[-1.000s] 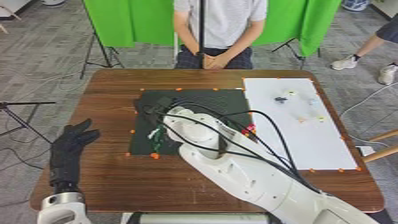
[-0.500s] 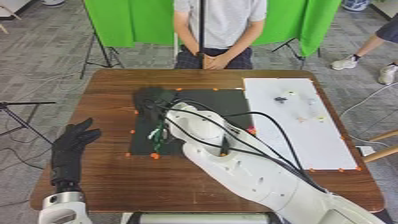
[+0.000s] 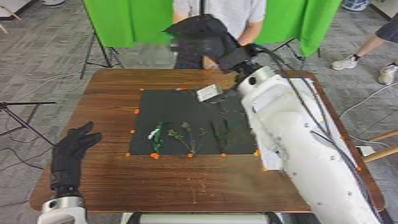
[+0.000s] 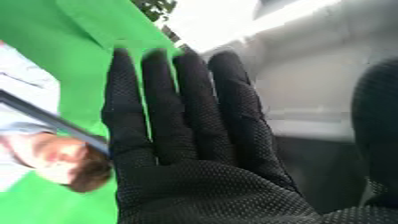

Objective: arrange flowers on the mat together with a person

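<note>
In the head view my right hand [image 3: 202,36] is raised above the table's far edge, in front of the seated person. The right wrist view has the hand [image 4: 204,150] with straight fingers and the thumb apart, nothing held. My left hand [image 3: 71,150], fingers bent, is over the table's left side. On the dark mat [image 3: 164,107] lie a green stem with a white part [image 3: 157,137], a sprig with thin branches [image 3: 188,137] and a darker green stem [image 3: 220,135], side by side near the front edge.
The white sheet [image 3: 273,159] on the right is mostly under my right arm. Orange markers [image 3: 155,156] line the mat. The person sits beyond the brown table [image 3: 160,185], by a green curtain [image 3: 133,25]; a dark pole stands before them.
My right hand has risen from the mat's left part to beyond the far edge, the arm swinging right and uncovering the stems. My left hand has stayed put.
</note>
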Available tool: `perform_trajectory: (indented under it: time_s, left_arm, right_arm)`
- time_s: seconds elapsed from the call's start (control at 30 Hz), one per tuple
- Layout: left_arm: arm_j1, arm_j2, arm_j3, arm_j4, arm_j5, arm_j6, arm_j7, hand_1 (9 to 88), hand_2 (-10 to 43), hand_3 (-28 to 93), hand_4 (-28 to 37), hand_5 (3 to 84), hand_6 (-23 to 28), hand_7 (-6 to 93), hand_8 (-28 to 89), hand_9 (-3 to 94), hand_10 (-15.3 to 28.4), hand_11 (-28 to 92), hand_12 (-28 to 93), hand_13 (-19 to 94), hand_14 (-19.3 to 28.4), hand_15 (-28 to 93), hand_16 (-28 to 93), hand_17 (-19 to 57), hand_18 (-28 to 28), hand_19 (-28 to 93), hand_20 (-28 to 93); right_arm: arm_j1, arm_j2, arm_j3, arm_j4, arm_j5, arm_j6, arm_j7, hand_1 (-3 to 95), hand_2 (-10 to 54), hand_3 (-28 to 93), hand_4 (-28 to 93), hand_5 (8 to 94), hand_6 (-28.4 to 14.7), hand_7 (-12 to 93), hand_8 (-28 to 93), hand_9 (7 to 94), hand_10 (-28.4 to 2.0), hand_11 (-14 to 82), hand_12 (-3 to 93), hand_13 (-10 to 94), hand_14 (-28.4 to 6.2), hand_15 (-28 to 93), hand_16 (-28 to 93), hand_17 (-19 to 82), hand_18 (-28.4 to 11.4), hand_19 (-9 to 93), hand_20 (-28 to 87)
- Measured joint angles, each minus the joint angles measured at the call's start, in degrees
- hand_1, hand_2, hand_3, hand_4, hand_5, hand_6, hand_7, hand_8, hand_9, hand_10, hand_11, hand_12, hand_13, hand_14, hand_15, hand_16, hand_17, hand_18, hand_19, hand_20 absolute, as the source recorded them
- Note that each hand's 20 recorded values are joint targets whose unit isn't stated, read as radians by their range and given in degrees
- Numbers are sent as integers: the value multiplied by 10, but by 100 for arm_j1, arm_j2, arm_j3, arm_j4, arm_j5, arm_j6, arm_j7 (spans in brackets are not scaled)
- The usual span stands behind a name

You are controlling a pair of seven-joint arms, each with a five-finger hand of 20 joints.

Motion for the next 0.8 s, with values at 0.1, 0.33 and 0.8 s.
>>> perform_trajectory:
  time_s: [0.1, 0.33, 0.8]
  left_arm:
    - [-7, -20, 0, 1, 24, -41, -37, 169, 125, 641, -283, 499, 41, 136, -66, 540, 161, 218, 128, 420, 188, 233, -24, 109, 127, 132, 188]
    - [-3, -48, 12, -7, 63, -140, -95, 167, 121, 644, -283, 499, 39, 137, -65, 537, 160, 217, 127, 417, 189, 232, -22, 104, 128, 130, 187]
    - [42, -102, 68, -143, 172, -305, -123, 172, 113, 644, -283, 502, 40, 139, -65, 537, 160, 216, 128, 416, 189, 230, -20, 103, 128, 126, 185]
  right_arm:
    - [-511, 45, 903, -193, 693, -667, -266, 121, -9, 650, -130, 415, -37, 34, -58, 347, -167, 24, 122, 263, -197, 50, 145, 138, -189, 122, 229]
    - [-1864, 139, 2482, -272, 2614, -778, -1121, 83, 19, 685, -154, 397, -20, 48, -63, 344, -155, 23, 111, 245, -167, 42, 139, 132, -172, 76, 218]
    - [-4890, -662, 3951, -561, 3551, 520, -2569, 40, 16, 767, -182, 412, -2, 79, -80, 376, -143, 34, 106, 275, -137, 65, 125, 168, -150, 25, 237]
